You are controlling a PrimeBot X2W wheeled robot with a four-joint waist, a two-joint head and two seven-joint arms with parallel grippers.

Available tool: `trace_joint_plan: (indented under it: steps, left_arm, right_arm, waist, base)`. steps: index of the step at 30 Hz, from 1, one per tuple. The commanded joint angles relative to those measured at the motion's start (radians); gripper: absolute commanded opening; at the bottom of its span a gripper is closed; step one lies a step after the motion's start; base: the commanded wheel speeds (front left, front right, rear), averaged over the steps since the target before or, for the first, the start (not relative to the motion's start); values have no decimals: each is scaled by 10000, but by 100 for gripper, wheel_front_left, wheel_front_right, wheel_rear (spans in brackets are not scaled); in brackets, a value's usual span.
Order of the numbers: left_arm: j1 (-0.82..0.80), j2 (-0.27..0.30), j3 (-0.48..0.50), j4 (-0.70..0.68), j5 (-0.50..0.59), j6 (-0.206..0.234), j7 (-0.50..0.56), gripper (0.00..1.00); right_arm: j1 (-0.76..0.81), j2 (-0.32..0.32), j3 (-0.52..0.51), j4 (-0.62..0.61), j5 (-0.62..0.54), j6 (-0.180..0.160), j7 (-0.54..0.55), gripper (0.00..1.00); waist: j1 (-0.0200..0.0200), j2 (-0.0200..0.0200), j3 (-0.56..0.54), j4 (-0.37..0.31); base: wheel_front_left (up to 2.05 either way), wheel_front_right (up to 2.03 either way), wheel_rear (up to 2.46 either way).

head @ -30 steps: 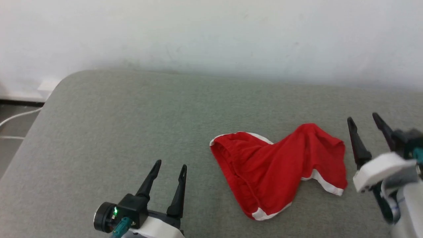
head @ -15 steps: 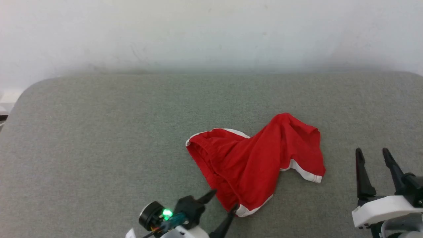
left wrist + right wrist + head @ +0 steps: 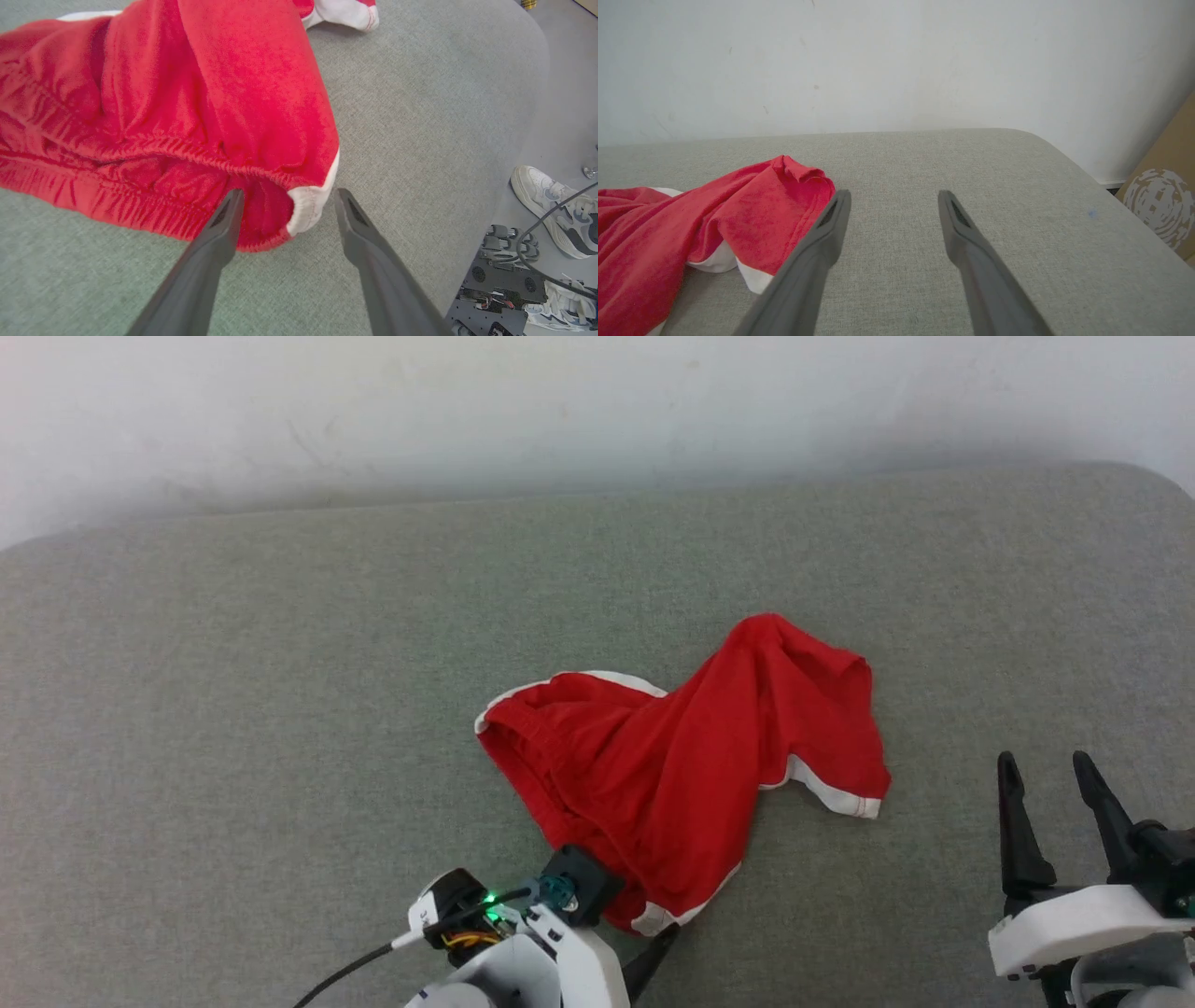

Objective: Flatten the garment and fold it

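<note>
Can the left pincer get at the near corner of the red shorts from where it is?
Probably yes. The left pincer is open, its fingers either side of the white-trimmed corner of the shorts, with nothing in the way.

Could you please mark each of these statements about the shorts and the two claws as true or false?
1. The red shorts lie crumpled on the grey padded surface. True.
2. The left claw is clamped shut on them. False: its fingers stand open around a white-trimmed corner of the shorts.
3. The right claw is open and apart from the shorts. True.
4. The shorts are neatly folded. False: they are bunched and twisted.
5. A white shoe is on view past the surface's edge. True.
</note>
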Motion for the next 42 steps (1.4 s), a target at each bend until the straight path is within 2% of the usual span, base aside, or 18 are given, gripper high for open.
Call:
trace_joint_plan:
  steps: [1, 7, 8, 9, 15, 24, 32, 33, 34, 35, 38, 42]
  left_arm:
    - [-206, -46, -5, 147, -21, -29, -41, 100]
    - [-340, -148, -19, 704, -143, -5, -23, 100]
    - [-350, -159, -48, 762, -189, -8, -9, 42]
    - [-346, -192, -56, 770, -299, -14, -50, 0]
    - [-113, -280, 489, 740, -958, 122, -798, 0]
    - [751, 371, 1962, 466, -1553, 754, -2435, 0]
    - [1562, 675, 2890, 692, -2132, 1281, -3037, 0]
    - [1595, 698, 2846, 855, -2116, 1273, -3000, 25]
    - [1602, 731, 2746, 1034, -2043, 1245, -2949, 77]
    - [1578, 740, 2659, 1203, -1953, 1239, -2944, 100]
    - [1425, 585, 2559, 1605, -1871, 1194, -3185, 100]
    - [1267, 376, 2680, 1826, -1736, 1302, -4037, 100]
  right_arm:
    - [-121, 40, 2, 59, 36, -21, -68, 100]
    - [-262, 42, -40, 205, 23, -21, -143, 100]
    - [-261, 42, -62, 244, 13, -21, -147, 100]
    - [-249, 42, -87, 285, -4, -21, -149, 100]
    - [-53, 42, -64, 552, -217, -21, -6, 100]
    - [520, -2, 625, 842, -137, -21, 1295, 100]
    - [883, -211, 1172, 814, 267, -21, 2338, 100]
    - [899, -246, 1222, 800, 311, -21, 2413, 100]
    - [909, -281, 1259, 778, 342, -21, 2469, 100]
    - [908, -305, 1284, 743, 366, -21, 2511, 100]
    - [843, -343, 1369, 579, 571, -21, 2592, 100]
    - [907, -530, 1655, 273, 879, -21, 2782, 100]
  waist:
    - [-1, 0, 230, -195]
    - [-1, 0, 396, -223]
    - [-1, 0, 383, -187]
    - [-1, 0, 358, -135]
    - [-1, 0, -94, 370]
    - [-1, 0, -816, 1339]
    - [-1, 0, -877, 1710]
    - [-1, 0, -869, 1724]
    - [-1, 0, -858, 1734]
    - [-1, 0, -831, 1742]
    - [-1, 0, -803, 1804]
    - [-1, 0, -895, 1967]
  base:
    - [0, 0, 0]
    - [0, 0, 0]
    - [0, 0, 0]
    - [0, 0, 0]
    - [0, 0, 0]
    - [0, 0, 0]
    - [0, 0, 0]
    - [0, 0, 0]
    - [0, 0, 0]
    - [0, 0, 0]
    - [0, 0, 0]
    - [0, 0, 0]
